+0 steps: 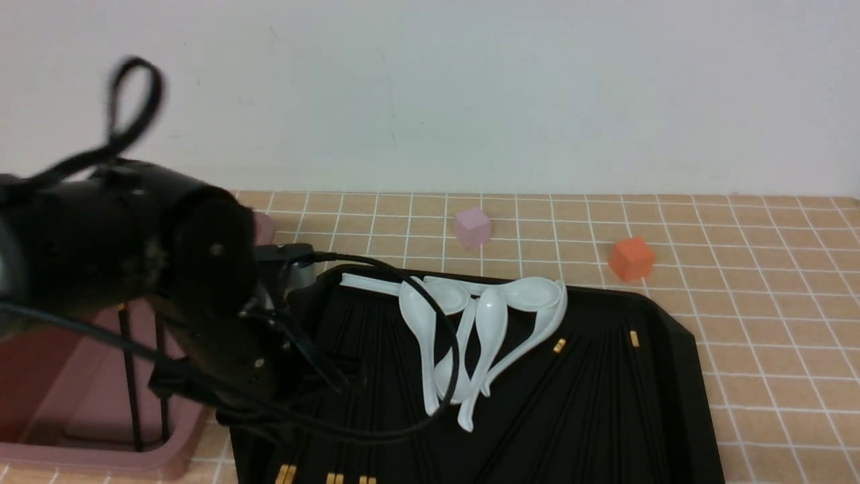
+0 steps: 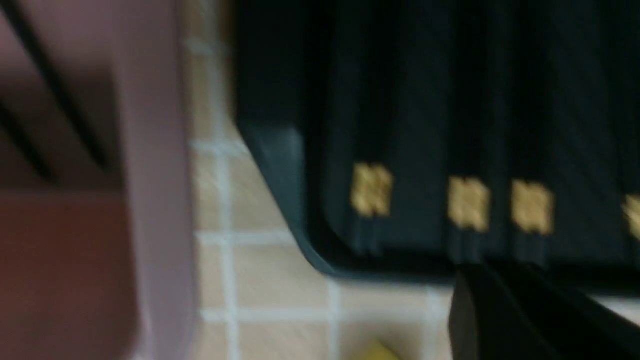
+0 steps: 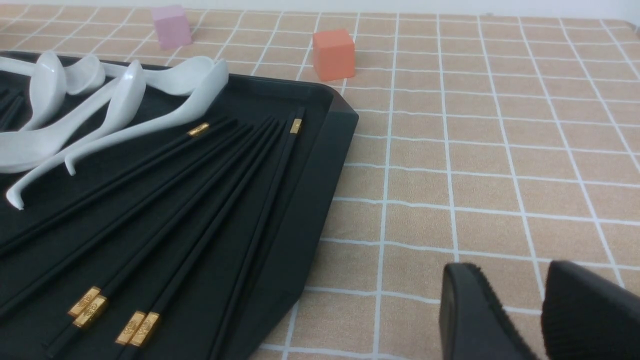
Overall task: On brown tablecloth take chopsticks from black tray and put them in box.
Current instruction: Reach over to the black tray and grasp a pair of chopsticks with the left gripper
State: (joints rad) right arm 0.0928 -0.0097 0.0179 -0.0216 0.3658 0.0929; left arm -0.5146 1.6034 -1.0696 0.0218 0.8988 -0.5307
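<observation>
Plain off-white wall [image 1: 510, 87] across far side (faint hairline marks), soft even light

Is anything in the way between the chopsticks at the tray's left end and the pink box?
Nothing visible: only a strip of brown tablecloth separates the black tray from the box. The white spoons lie farther right, mid-tray.

Operator: Where was the tray [image 1: 693, 383] located?

Technician: On the tablecloth [image 1: 772, 302], with the box [image 1: 101, 458] just beside it on the left.

Operator: Contents?

Technician: Chopsticks [image 1: 559, 345] lay fanned in the tray, with spoons [image 1: 490, 323] across them toward the far side. Two more lay in the box. Two cubes [image 1: 471, 226] sat behind the tray.
</observation>
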